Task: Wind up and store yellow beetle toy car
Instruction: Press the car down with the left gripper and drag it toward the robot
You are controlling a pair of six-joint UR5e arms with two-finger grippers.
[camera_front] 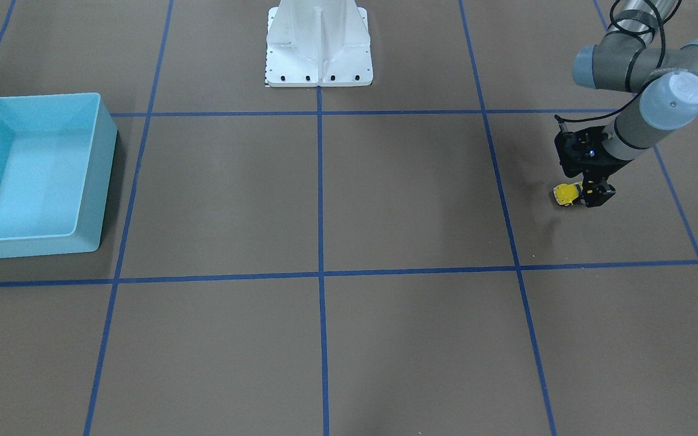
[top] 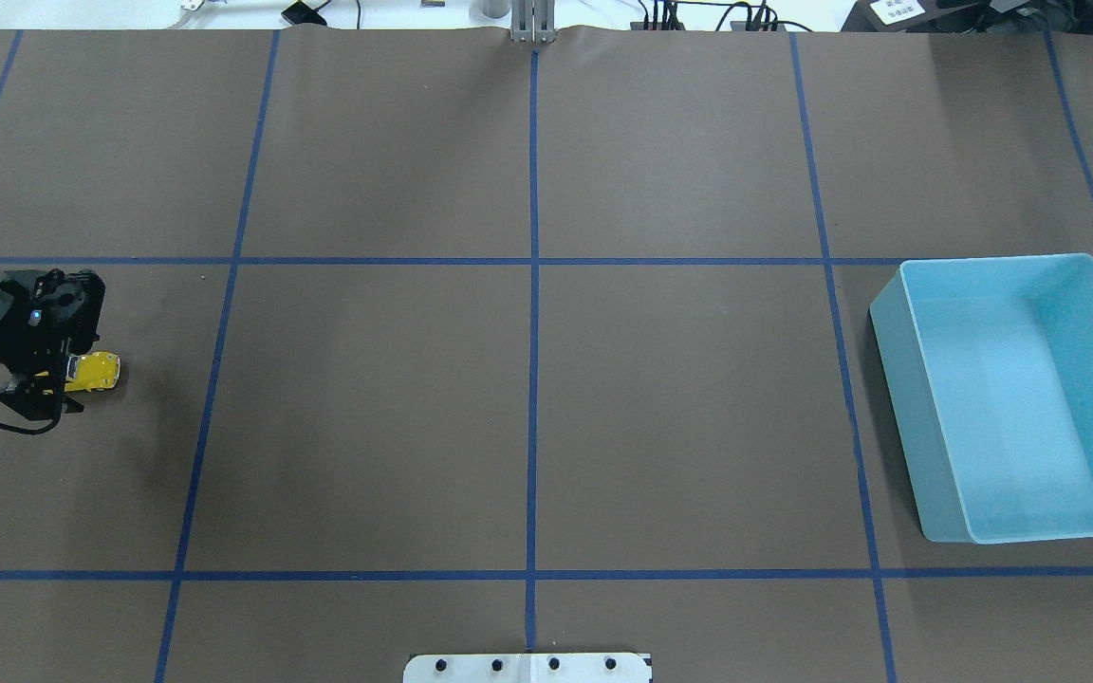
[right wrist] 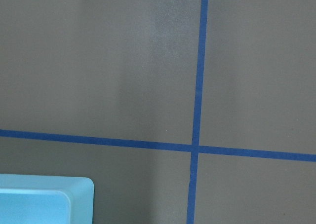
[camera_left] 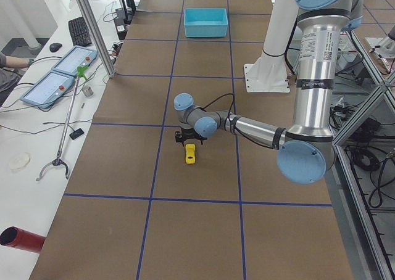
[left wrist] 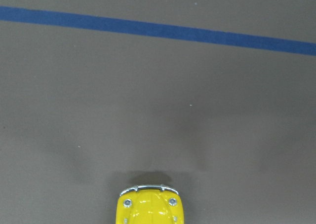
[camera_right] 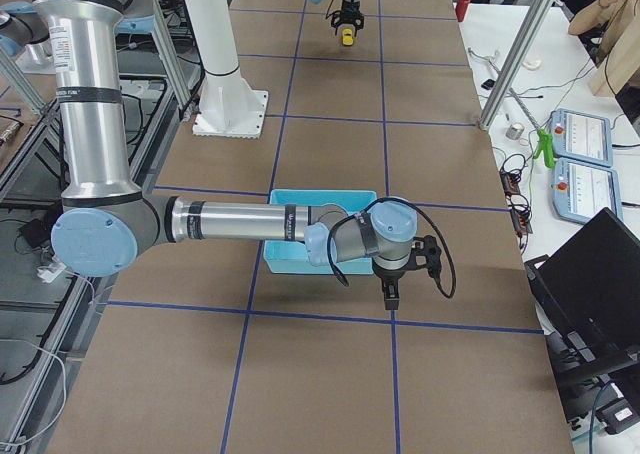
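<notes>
Overhead exterior: my left hand (top: 55, 379) hovers open over the tail of the yellow beetle toy car (top: 96, 371) at the left end of the counter (top: 527, 427), nose pointing inward. Left wrist-mounted: nose dead ahead. Exterior right: left hand far off, grip unreadable.

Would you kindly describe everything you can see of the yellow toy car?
The yellow toy car is tiny, glossy and rounded like a beetle. The left wrist camera shows a silver bumper and two small round lights at its exposed end. It appears to rest upright on the brown table at the robot's left end, far from the light blue bin. Its other end is hidden at the left gripper; the fingers are open and do not clamp it.
</notes>
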